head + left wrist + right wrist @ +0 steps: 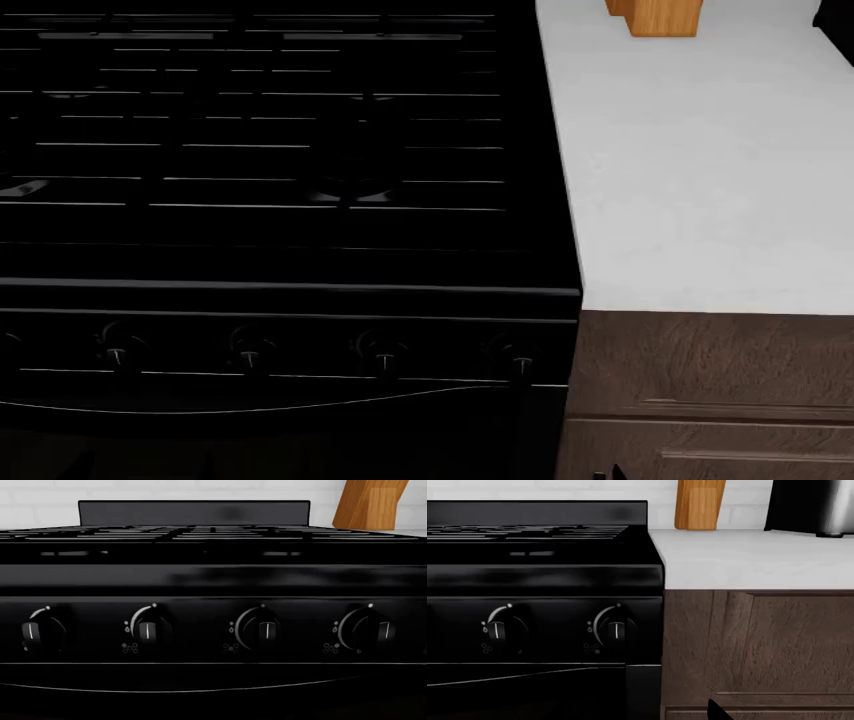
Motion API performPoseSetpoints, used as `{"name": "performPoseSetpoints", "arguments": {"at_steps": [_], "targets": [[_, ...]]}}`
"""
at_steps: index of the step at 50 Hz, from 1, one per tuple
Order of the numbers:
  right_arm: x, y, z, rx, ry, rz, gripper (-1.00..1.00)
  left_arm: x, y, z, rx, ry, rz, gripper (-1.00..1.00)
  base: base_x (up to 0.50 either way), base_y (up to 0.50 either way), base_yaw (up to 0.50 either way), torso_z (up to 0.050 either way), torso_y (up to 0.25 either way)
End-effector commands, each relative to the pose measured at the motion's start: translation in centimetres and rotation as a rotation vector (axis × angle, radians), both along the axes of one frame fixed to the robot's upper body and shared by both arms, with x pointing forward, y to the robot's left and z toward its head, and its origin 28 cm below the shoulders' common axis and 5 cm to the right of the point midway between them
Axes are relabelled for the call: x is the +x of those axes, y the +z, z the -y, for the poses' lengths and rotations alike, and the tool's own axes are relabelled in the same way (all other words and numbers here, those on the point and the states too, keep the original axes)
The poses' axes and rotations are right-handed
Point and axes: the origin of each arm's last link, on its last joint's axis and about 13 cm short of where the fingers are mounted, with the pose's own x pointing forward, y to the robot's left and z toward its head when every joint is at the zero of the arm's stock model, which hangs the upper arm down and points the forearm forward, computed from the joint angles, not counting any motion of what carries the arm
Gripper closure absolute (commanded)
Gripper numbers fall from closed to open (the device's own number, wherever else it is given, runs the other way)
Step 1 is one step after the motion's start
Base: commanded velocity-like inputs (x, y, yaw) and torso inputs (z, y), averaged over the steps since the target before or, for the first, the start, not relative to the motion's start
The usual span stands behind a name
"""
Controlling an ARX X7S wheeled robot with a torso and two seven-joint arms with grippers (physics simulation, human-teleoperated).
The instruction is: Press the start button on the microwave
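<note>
Microwave and start button: not confirmed in any view. A dark appliance (810, 507) with a metallic edge is registered at the far right of the white countertop (747, 555) in the right wrist view and, in part, the head view; whether it is the microwave cannot be told, and no button is shown. Adjoining items: wooden block (699, 504) against the tiled wall; black gas range (267, 150) to its left, with burner grates and a row of control knobs (147, 629); dark wood cabinet front (760, 645) under the counter. Grippers: neither is clearly shown; only a small dark tip (717, 711) is seen at the picture edge of the right wrist view, possibly matched low in the head view, so open or closed cannot be told for either. Risks, as judged: with the target unlocated, an arm advanced forward could be driven into the knobs or cabinet; a wrong panel key could be pressed. View differences: four knobs and the backguard are given by the left wrist view, the countertop expanse from above by the head view, the dark appliance by the right wrist view and, in part, the head view.
</note>
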Motion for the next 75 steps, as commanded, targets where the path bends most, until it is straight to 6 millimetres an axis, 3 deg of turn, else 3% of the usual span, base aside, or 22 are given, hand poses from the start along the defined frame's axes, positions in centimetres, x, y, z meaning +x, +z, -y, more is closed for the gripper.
{"name": "performPoseSetpoints", "arguments": {"at_steps": [1,18,31,50,58,75], "targets": [[0.0,0.0,0.0,0.0,0.0,0.0,-1.0,0.0,0.0,0.0,0.0,0.0,0.0,-1.0,0.0,0.0,0.0,0.0,0.0],[-0.2,0.7,-0.1,-0.006,0.003,0.021,-1.0,-0.4,0.3,-0.2,0.017,0.021,0.016,-1.0,0.0,0.0,0.0,0.0,0.0],[-0.9,7.3,-0.5,-0.062,0.026,0.146,-1.0,-0.1,5.0,-0.3,0.059,0.028,0.064,-1.0,0.0,0.0,0.0,0.0,0.0],[1.9,15.5,1.1,-0.093,0.01,0.19,-1.0,5.1,12.4,-1.1,0.099,-0.036,0.139,-1.0,0.0,0.0,0.0,0.0,0.0],[3.2,16.4,0.9,-0.071,0.042,0.196,-1.0,6.4,14.0,-1.3,0.064,-0.028,0.154,-1.0,0.0,0.0,0.0,0.0,0.0],[3.1,16.6,0.7,-0.06,0.07,0.224,-1.0,6.2,14.1,-1.3,0.059,-0.033,0.158,-1.0,0.37,0.2,0.0,0.0,0.0]]}}
